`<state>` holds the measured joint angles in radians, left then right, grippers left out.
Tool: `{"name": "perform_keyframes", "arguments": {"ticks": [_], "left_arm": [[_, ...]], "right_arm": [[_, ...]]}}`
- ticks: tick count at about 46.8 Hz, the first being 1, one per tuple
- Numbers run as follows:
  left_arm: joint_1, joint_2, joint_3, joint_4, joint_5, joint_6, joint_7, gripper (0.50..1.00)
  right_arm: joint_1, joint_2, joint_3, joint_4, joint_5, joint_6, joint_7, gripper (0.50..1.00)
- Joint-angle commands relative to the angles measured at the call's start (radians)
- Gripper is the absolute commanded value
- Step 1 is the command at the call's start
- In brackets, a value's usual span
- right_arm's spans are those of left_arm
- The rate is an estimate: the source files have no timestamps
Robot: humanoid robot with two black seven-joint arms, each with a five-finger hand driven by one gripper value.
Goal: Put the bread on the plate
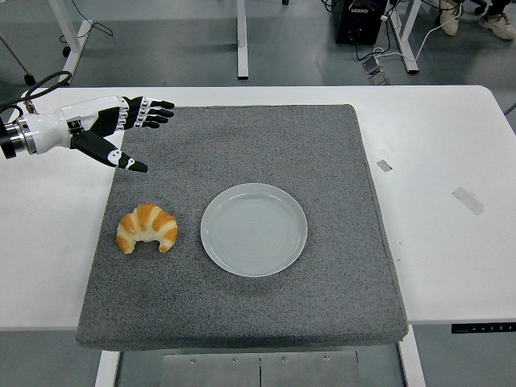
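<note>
One white table (451,242) is seen from above, covered in the middle by one large grey mat (322,145). On the mat lie one croissant (146,228) and one plate (254,229). Two small pieces of tape (467,199) are stuck to the bare table right of the mat.

The croissant, the bread of the task, is golden brown with paler cream bands across its ridged back. It is curved into a crescent, with both tips pointing towards the near edge of the table. It is placed on the left part of the mat, just beside the plate's left rim but not touching it.

The plate is round, pale grey-white and shallow, and nothing is held in it.

One robot hand is visible: the left hand (113,129), white and black, is reached in from the left edge above the mat's far left corner. Its fingers are spread straight and nothing is grasped. It is kept well apart from the croissant, which lies nearer the viewer.
</note>
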<state>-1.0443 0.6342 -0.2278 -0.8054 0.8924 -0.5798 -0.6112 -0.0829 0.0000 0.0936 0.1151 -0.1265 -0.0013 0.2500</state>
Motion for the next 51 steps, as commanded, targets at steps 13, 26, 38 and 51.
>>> {"name": "perform_keyframes", "arguments": {"ticks": [13,26,38,51], "left_arm": [[0.009,0.048,0.007,-0.077,0.232,0.005,0.0,0.951],[0.006,0.071,0.007,-0.115,0.339,0.005,0.0,0.951],[-0.005,0.087,0.051,-0.172,0.399,0.008,0.0,0.948],[-0.006,0.078,0.081,-0.173,0.445,0.07,0.0,0.915]], "right_arm": [[0.0,0.0,0.0,0.0,0.001,0.0,0.0,1.0],[0.0,0.0,0.0,0.0,0.001,0.0,0.0,1.0],[0.0,0.0,0.0,0.0,0.001,0.0,0.0,1.0],[0.0,0.0,0.0,0.0,-0.001,0.0,0.0,1.0]]}}
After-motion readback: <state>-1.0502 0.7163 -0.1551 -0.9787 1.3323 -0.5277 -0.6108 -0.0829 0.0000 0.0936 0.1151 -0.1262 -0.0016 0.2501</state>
